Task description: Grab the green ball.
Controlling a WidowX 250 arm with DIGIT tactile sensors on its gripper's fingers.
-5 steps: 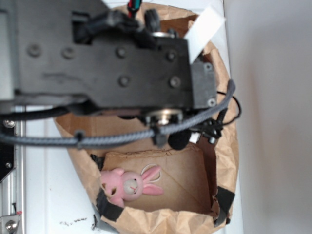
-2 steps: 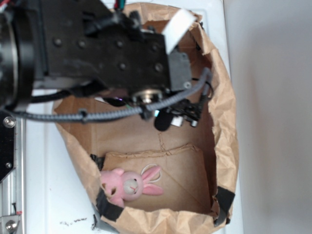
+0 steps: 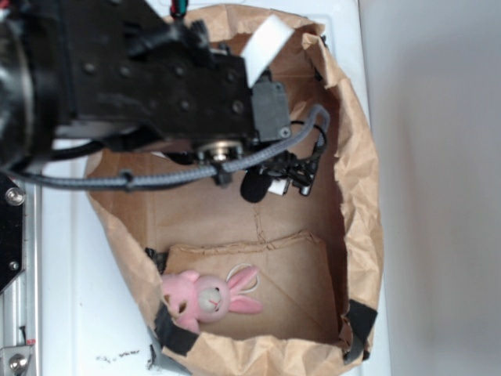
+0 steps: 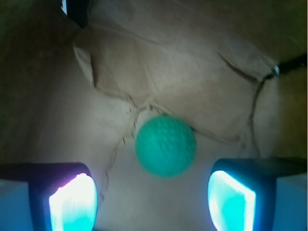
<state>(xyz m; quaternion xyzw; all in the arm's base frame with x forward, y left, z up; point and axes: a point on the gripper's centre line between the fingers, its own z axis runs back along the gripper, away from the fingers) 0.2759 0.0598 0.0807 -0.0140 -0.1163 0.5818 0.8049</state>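
**benchwatcher:** Standing next to the rig right now. The arm is reaching down into a brown paper bag that sits on the white tabletop. From the outside view I can't see the green ball at all; the arm covers that end of the bag. The wrist view has it though: the green ball is lying on the crinkled bag floor, just ahead of the gripper and roughly centred between the two fingers. Jaws are spread wide, way wider than the ball, and holding nothing.

**paperclip_pete:** What about the pink bunny, in the way?

**benchwatcher:** Nope, the bunny is at the near end of the bag, well apart from the gripper. Not a worry, I'd say.

**paperclip_pete:** So what could mess it up?

**benchwatcher:** My guess: it's a round ball on lumpy paper. If one finger touches first, it'll probably roll off along a crease instead of getting pinched. Also the gripper looks like it's above the ball, so shutting too early would grab air. And the bag walls sit close to the arm, so a snag could drag the whole bag and shift the ball.
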